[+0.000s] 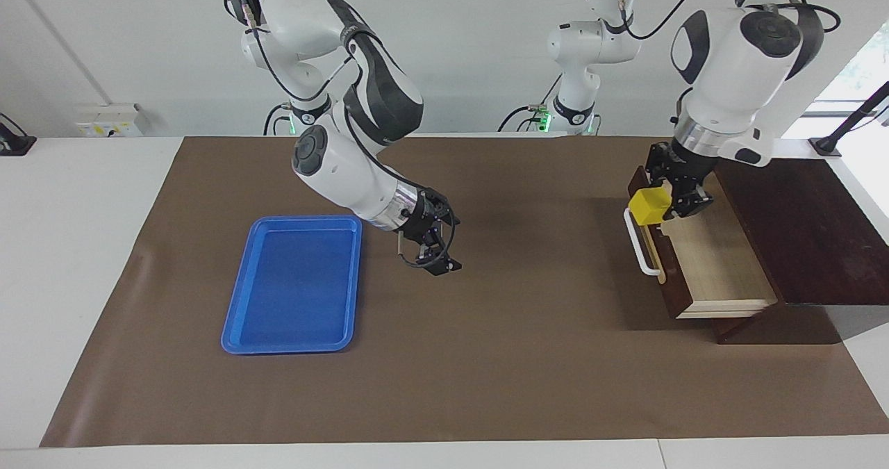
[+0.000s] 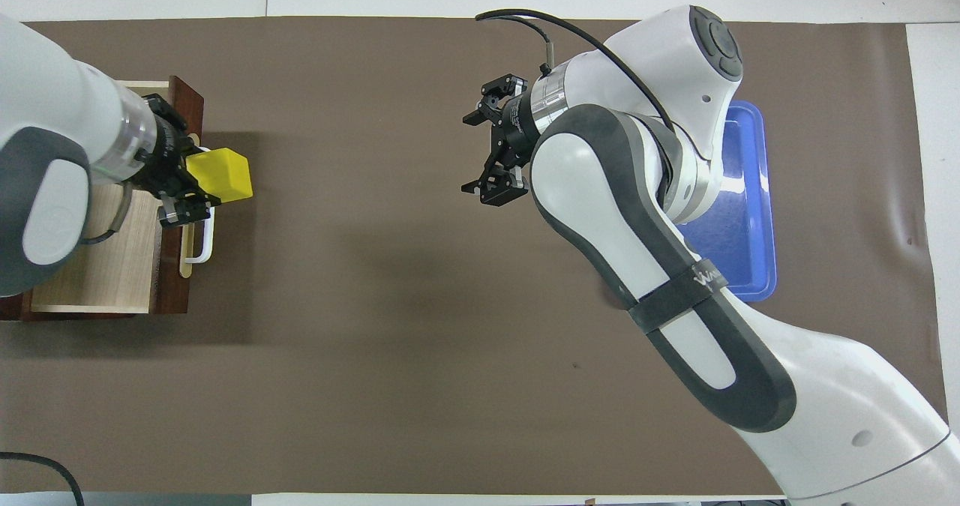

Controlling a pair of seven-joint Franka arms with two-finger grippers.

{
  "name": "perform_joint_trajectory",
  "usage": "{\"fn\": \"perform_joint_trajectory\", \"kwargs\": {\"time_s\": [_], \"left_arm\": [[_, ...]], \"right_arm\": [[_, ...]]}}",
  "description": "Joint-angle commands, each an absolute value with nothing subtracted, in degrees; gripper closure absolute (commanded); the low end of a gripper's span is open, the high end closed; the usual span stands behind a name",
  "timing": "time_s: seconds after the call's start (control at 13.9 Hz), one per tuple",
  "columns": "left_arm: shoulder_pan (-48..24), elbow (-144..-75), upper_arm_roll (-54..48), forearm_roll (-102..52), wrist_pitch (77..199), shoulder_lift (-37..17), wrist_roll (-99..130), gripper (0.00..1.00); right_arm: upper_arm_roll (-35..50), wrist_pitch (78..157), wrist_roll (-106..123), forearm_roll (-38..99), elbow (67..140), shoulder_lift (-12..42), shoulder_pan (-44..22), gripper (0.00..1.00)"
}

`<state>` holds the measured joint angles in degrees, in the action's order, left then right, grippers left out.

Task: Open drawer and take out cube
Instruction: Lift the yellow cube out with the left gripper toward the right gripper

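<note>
The drawer [image 1: 719, 267] stands pulled open at the left arm's end of the table, showing its pale wood interior, dark brown front and white bar handle [image 1: 640, 247]. In the overhead view the drawer [image 2: 97, 273] lies under the left arm. My left gripper [image 1: 665, 201] is shut on the yellow cube [image 1: 649, 206] and holds it in the air over the drawer's front and handle. The overhead view shows the left gripper [image 2: 193, 180] with the cube [image 2: 221, 175] over the handle [image 2: 201, 244]. My right gripper [image 1: 434, 259] is open and empty above the mat mid-table, beside the blue tray; it also shows in the overhead view [image 2: 484, 146].
A flat blue tray [image 1: 298, 220] lies on the brown mat toward the right arm's end; in the overhead view the right arm partly covers the tray [image 2: 763, 191]. The dark brown cabinet [image 1: 799, 233] holds the drawer. The brown mat [image 1: 528, 358] covers most of the table.
</note>
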<state>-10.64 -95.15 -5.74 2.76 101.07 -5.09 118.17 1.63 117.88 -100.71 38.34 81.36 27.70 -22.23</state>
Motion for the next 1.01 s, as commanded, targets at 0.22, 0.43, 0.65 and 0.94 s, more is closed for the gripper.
{"fn": "perform_joint_trajectory", "kwargs": {"time_s": [0.22, 0.43, 0.65, 0.94], "left_arm": [[-22.31, -93.87, -4.66, -1.32, 102.48, -10.18, 126.72, 1.00], [-22.68, -90.38, -4.75, -5.69, 102.30, -12.47, 131.64, 1.00], [-23.29, -88.42, -4.66, -5.72, 103.00, -14.50, 134.91, 1.00], [-25.82, -89.82, -4.83, 0.15, 105.29, -14.33, 134.91, 1.00]], "right_arm": [[1.58, 119.71, -98.09, 39.55, 83.23, 27.69, -23.55, 0.00], [1.58, 120.94, -98.09, 39.64, 83.32, 27.69, -24.43, 0.00], [1.58, 121.64, -98.09, 39.64, 83.32, 27.86, -25.05, 0.00], [1.50, 123.05, -96.43, 39.38, 82.97, 28.21, -27.06, 0.00]]}}
